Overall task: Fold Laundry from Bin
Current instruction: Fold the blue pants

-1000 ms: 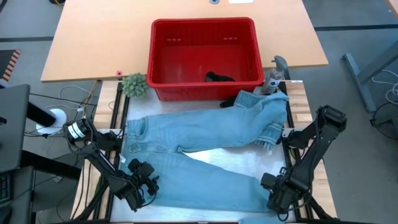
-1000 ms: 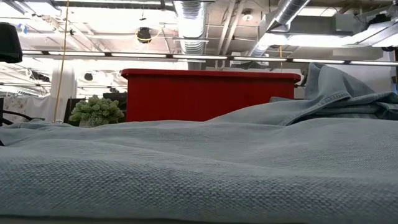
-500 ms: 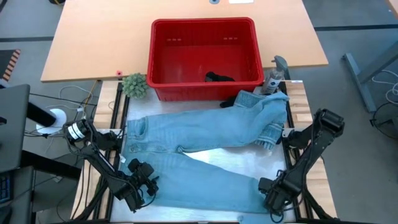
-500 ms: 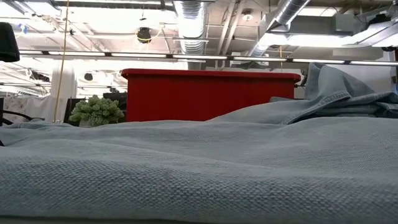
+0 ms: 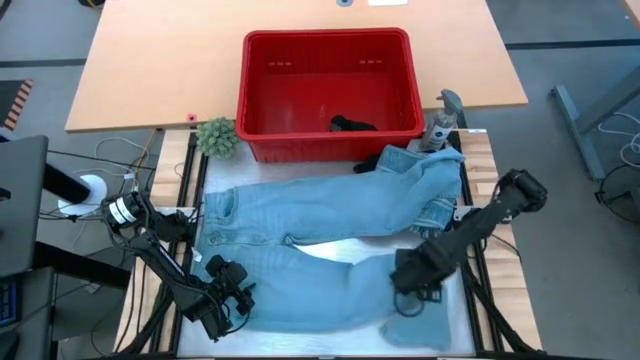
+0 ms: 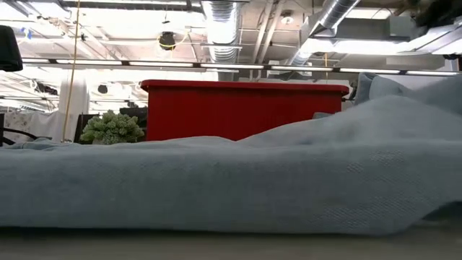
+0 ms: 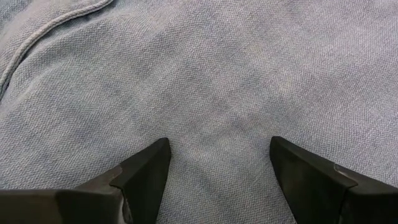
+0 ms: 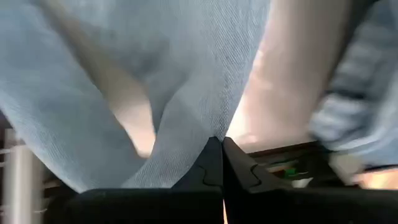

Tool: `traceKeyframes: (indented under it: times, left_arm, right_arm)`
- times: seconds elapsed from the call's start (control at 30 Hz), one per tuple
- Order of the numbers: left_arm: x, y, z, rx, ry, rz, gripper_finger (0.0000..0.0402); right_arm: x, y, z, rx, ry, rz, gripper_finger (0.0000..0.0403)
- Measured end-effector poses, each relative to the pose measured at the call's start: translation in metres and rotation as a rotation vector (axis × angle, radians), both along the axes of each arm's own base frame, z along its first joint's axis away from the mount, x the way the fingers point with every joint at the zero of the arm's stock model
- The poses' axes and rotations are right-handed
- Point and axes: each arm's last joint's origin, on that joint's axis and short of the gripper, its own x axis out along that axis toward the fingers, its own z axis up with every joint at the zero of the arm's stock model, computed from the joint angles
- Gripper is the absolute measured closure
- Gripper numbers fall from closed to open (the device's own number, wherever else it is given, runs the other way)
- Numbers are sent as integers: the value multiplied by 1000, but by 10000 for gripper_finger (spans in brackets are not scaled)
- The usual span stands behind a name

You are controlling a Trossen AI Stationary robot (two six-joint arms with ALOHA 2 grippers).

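Light blue denim jeans (image 5: 320, 215) lie spread over the table in front of the red bin (image 5: 325, 36). Their waist is at the left and their far leg is bunched at the right (image 5: 430, 170). A dark garment (image 5: 352, 125) lies inside the bin. The bunched leg's own folded hem looks striped. My right gripper (image 5: 408, 278) is shut on the jeans' near leg. My left gripper (image 5: 225, 297) stands open over the denim (image 7: 217, 93) near the waist, at the front left. My right gripper pinches a ridge of the near leg's denim (image 8: 214, 127) between its two shut fingers, close to the hem end. That stretch is raised off the table. The hem end (image 5: 420, 328) lies on the table in front of the gripper. Whether my left gripper's fingertips touch the denim, I cannot tell.
A small green plant (image 5: 215, 137) stands left of the bin. A grey object (image 5: 445, 115) stands at the bin's right corner. In the low view the raised denim (image 6: 303, 173) fills the foreground before the bin (image 6: 245, 108).
My right gripper has shut on the near leg by the table's front right corner. It has then gone up and toward the left and far edges, dragging that part of the leg with it. The leg has bunched and risen at the right, and the waist has stayed put.
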Motion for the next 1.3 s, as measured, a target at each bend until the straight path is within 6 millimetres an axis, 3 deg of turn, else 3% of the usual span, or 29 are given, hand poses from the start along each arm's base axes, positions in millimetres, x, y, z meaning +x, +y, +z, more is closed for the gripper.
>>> traceKeyframes:
  times: [0.1, 0.23, 0.37, 0.47, 0.63, 0.83, 0.93, 1.07, 1.23, 1.3]
  left_arm:
    - [0, 0, 0, -2, 0, -3, 132]
    - [0, -1, 0, -6, 5, -13, 132]
    - [-1, -2, 0, -5, 7, -19, 132]
    - [0, -2, 0, -1, 11, -29, 132]
    - [-1, -2, 0, 2, 13, -35, 132]
    - [0, -2, 0, 0, -3, -18, 132]
    - [0, -2, 0, 1, -6, -17, 132]
    - [0, -2, 0, -4, -9, -16, 132]
    - [0, -2, 0, -6, -11, -15, 132]
    - [0, -2, 0, -7, -12, -14, 132]
  right_arm:
    - [14, 3, -12, 46, -6, 28, 379]
    - [20, 17, -14, 259, -3, -50, 290]
    - [3, 26, 4, 315, 0, -184, 187]
    - [-21, 32, 24, 279, -79, -308, 142]
    - [-65, 48, 44, 226, -178, -766, 130]
    - [-90, 80, 14, -24, -107, -1035, 129]
    - [-89, 85, -2, -188, -10, -1065, 129]
    - [-77, 90, -16, -247, -11, -1092, 129]
    - [-60, 100, -30, -176, -45, -1112, 128]
    - [-52, 108, -32, -59, -156, -1059, 128]
